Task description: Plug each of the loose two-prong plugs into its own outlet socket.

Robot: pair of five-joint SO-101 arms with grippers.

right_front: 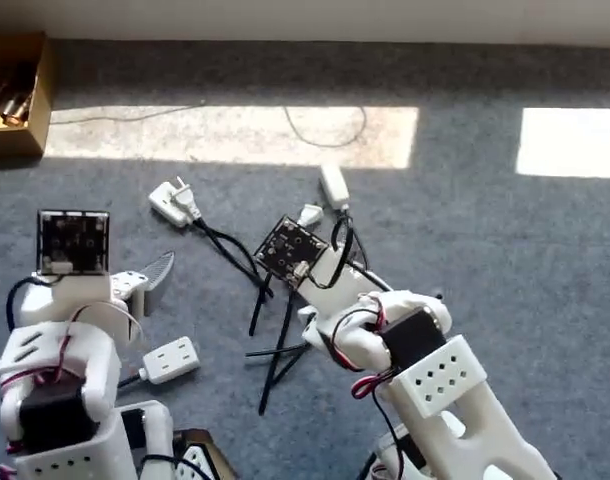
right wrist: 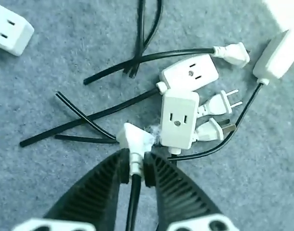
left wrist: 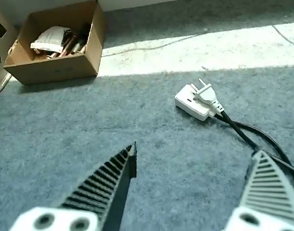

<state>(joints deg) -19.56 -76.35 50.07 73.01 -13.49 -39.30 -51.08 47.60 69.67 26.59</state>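
Right gripper (right wrist: 135,159) clamps a white plug (right wrist: 135,138) by its neck beside a white outlet block (right wrist: 178,118). Next, prongs must line up with its slots. Left gripper (left wrist: 195,151) gapes empty over carpet (left wrist: 65,130).

Sunlight fell in two bright rectangular patches (right_front: 235,135) across the grey carpeted floor (right_front: 505,260), glaring nearly white. The rest lay in soft shade.

Grey carpet (right_front: 505,260) with a sunlit band across it. Open cardboard box (left wrist: 55,70) on the carpet. Box holds mixed clutter.
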